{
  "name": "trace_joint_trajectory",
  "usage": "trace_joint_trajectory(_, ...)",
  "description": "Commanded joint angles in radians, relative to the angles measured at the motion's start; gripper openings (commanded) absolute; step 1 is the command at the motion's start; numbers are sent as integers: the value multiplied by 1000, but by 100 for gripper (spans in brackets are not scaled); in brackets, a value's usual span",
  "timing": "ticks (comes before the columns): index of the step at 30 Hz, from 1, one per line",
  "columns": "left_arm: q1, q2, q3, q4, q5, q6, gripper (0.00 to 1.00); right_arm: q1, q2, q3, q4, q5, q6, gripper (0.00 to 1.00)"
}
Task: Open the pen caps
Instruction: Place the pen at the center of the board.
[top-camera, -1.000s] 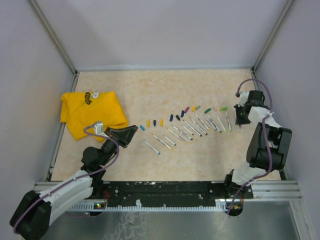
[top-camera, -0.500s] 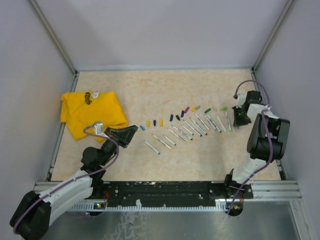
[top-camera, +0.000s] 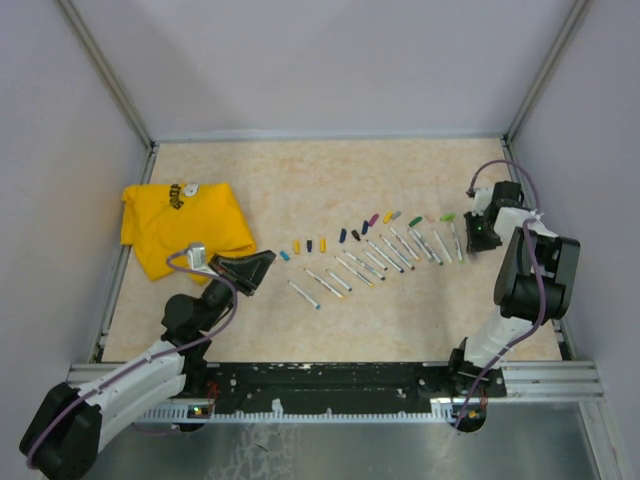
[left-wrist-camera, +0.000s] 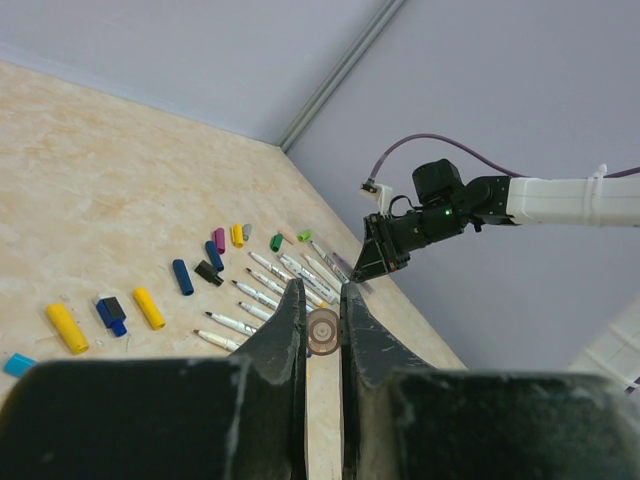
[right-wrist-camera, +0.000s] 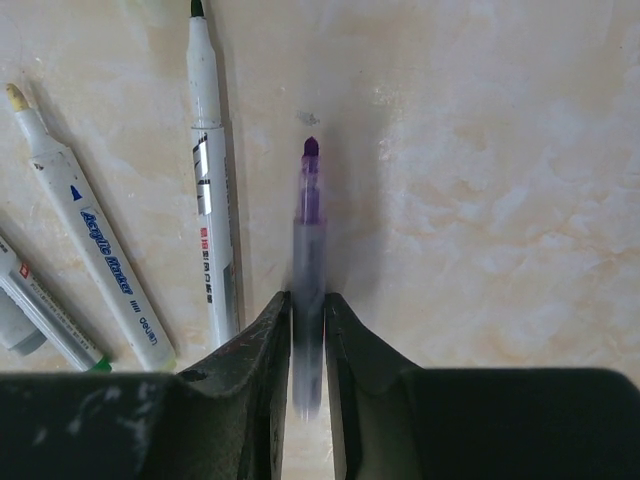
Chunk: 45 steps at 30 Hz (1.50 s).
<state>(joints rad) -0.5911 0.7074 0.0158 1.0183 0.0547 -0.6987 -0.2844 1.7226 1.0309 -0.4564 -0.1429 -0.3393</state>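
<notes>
While the pen caps (top-camera: 309, 244) lie loose in a slanting row on the table (top-camera: 300, 180), just beyond the uncapped pens (top-camera: 372, 262), the right gripper (right-wrist-camera: 307, 298) stands at the row's right end. Its jaws are narrow around a blurred purple-tipped pen (right-wrist-camera: 309, 200), though I cannot tell whether they grip it. The left gripper (left-wrist-camera: 322, 290), closed on something small and round, hovers beside a yellow cloth (top-camera: 180, 225).

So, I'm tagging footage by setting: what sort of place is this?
Probably a lab test cell: beige tabletop boxed by plain panels, two robot arms on a metal rail, uncapped pens and caps in rows.
</notes>
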Motion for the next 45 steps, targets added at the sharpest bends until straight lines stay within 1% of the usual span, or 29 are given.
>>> trace_joint_trajectory(1, 5, -13, -37, 39, 16, 10, 0, -15, 14, 31, 0, 2, -11, 21)
trace_joint_trajectory(18, 5, -4, -28, 39, 36, 7, 0, -32, -21, 23, 9, -11, -12, 29)
trace_joint_trajectory(28, 5, 44, 8, 32, 108, 23, 0, -37, -62, 2, 26, -23, -15, 36)
trace_joint_trajectory(45, 5, 124, 24, 73, 137, 20, 0, -49, -155, -25, 45, -47, -21, 37)
